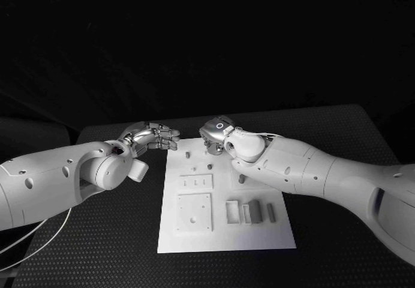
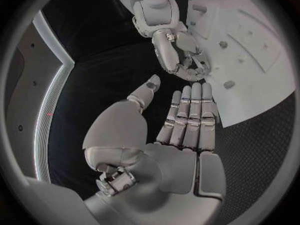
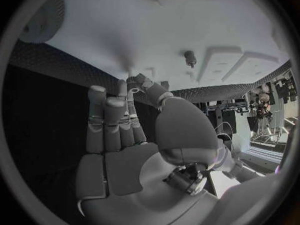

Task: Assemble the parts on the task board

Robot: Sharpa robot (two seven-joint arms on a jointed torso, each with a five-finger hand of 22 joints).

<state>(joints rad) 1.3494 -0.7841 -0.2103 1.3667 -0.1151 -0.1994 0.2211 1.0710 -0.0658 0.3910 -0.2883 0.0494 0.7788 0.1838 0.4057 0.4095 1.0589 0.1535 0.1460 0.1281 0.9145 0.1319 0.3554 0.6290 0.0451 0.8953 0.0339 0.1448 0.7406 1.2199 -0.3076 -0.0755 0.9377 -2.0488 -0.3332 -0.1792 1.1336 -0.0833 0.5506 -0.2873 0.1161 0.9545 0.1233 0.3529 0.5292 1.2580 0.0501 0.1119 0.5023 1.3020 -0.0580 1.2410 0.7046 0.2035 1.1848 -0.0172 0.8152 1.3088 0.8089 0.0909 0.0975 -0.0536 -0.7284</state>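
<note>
- Task board (image 1: 226, 231), centre frame: parts (image 1: 249, 211) lie loose at lower right; assembly looks barely begun.
- Left hand (image 1: 154, 136), fingers straight, together, holding nothing.
- Right hand (image 1: 216, 135): fingers curled; grip unclear.

Head view: high, looking down on the counter (image 1: 346, 138); board (image 1: 226, 231) central, arms entering from 9 and 3 o'clock. Left wrist view: close behind left hand (image 2: 181, 135), facing the board's (image 2: 262, 85) edge and right hand (image 2: 181, 60). Right wrist view: close behind right hand (image 3: 125, 140), board (image 3: 187, 25) beyond. All three share the board.
</note>
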